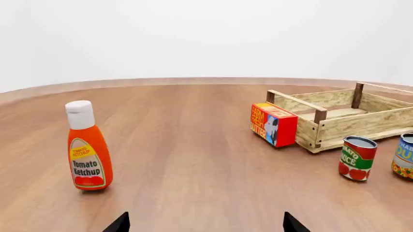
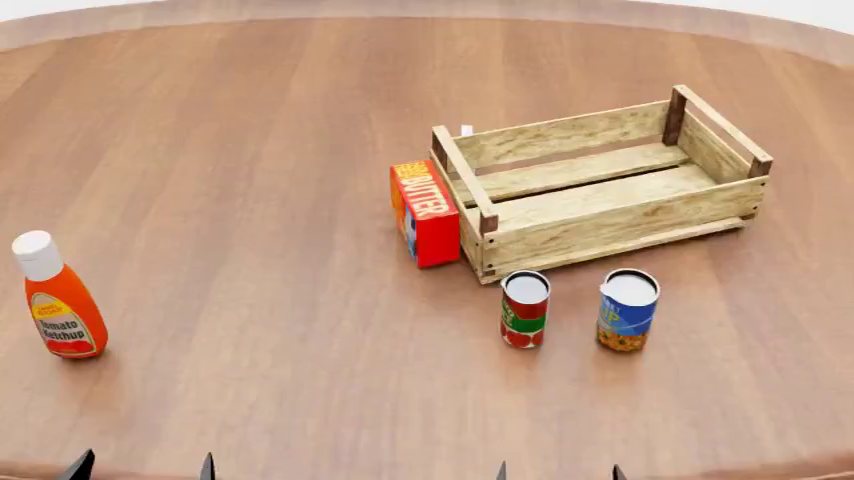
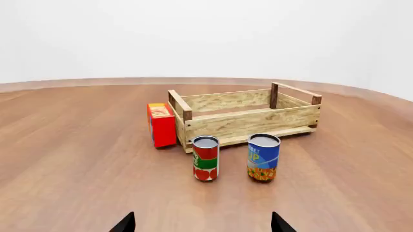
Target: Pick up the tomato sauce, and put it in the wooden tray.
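From the left wrist, the ketchup bottle (image 1: 88,147) reads "Tomato Ketchup"; the left hand (image 1: 205,223) gapes wide and empty, only its fingertips showing.

From the head, the tomato sauce (image 2: 525,309) stands upright just beside the wooden tray (image 2: 597,232), between it and the table's (image 2: 240,150) near edge, probably staged for a short lift. A red box (image 2: 424,213) reading "BUTTER" touches the tray's end.

From the right wrist, the right hand (image 3: 202,224) is wide, empty, lined up on the sauce. The blue can (image 3: 262,157) has unreadable print.
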